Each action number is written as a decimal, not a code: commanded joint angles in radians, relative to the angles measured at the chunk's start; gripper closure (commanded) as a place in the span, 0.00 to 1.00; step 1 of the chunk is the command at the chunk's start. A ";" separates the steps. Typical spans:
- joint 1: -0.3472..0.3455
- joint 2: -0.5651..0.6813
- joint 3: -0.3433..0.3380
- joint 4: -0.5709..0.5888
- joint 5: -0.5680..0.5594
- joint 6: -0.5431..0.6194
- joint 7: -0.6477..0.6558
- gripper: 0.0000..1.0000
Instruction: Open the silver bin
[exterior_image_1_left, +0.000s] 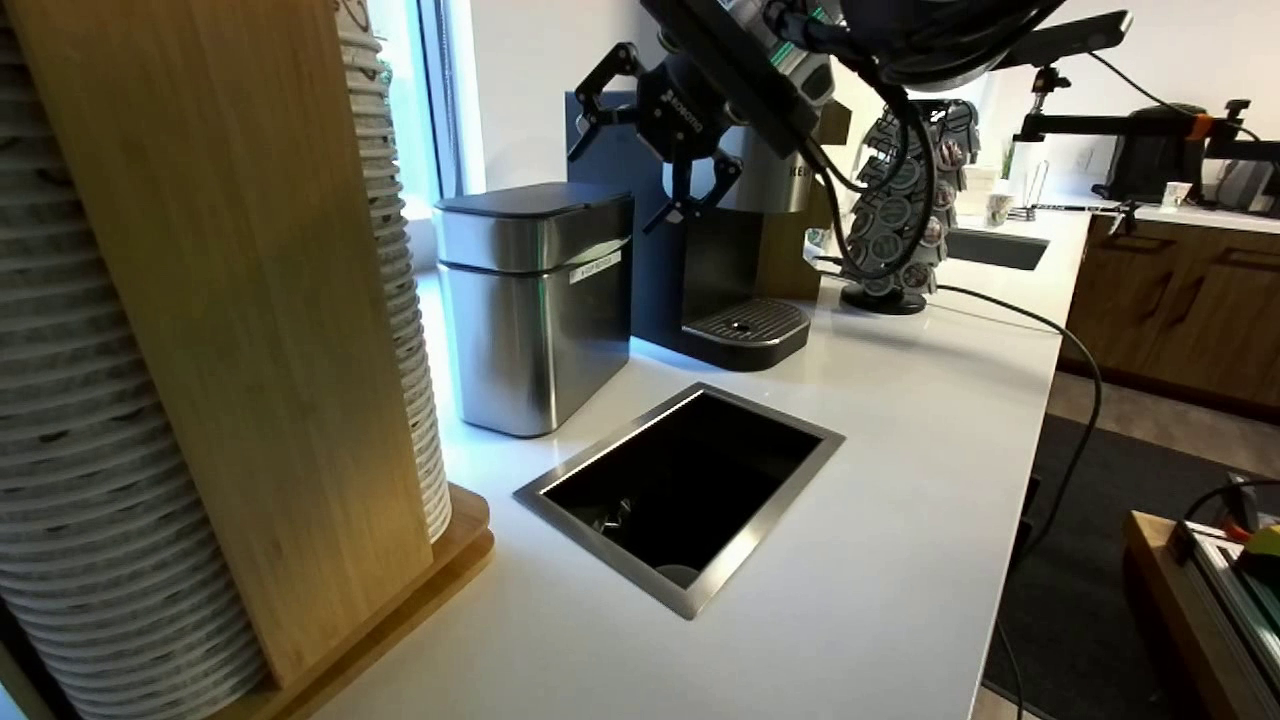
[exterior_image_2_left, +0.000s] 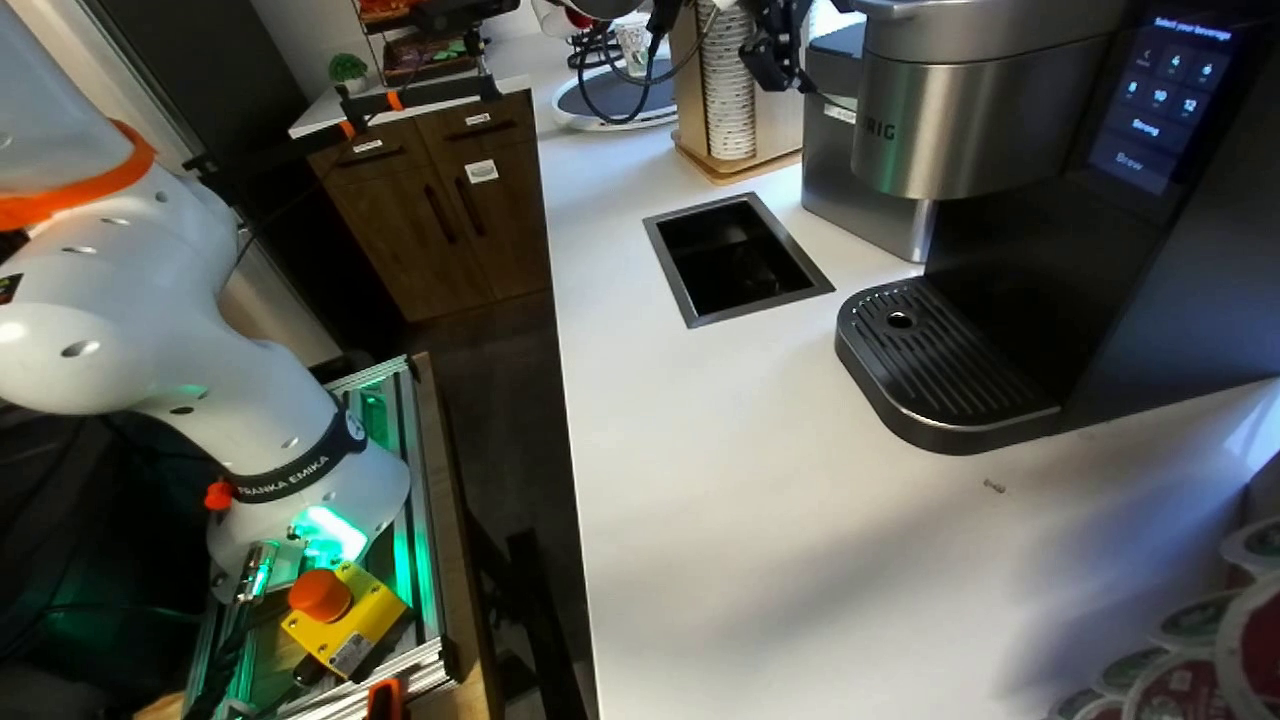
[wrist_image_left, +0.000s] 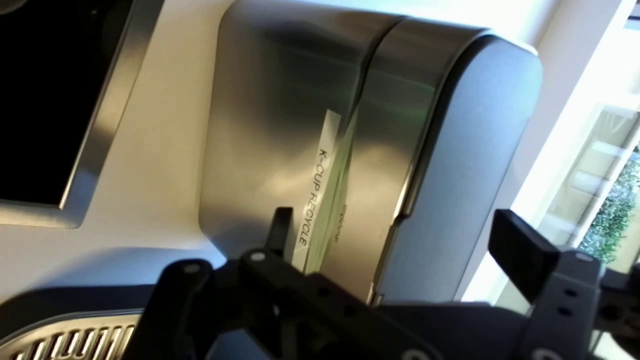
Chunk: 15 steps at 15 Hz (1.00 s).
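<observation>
The silver bin is a boxy brushed-steel bin on the white counter, with its dark flat lid lying shut. In an exterior view it is partly hidden behind the coffee machine, with its side showing. In the wrist view the bin lies tilted, with its "K-CUP RECYCLE" label and bluish lid facing me. My gripper is open and empty, just above the lid's coffee-machine side. In the wrist view its fingers are wide apart, and I see no clear contact with the bin.
The black coffee machine stands close beside the bin, under and behind the gripper. A steel-rimmed recessed opening lies in front of the bin. A wooden cup holder with stacked cups and a pod rack flank the area.
</observation>
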<state>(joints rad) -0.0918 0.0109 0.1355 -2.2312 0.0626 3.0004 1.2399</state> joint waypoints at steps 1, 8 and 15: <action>0.000 0.003 0.000 0.008 -0.002 -0.009 0.010 0.00; 0.005 0.067 0.011 0.067 0.045 0.037 0.016 0.00; 0.000 0.125 0.030 0.128 0.087 0.102 0.013 0.00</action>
<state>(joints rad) -0.0912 0.1004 0.1566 -2.1355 0.1213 3.0586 1.2437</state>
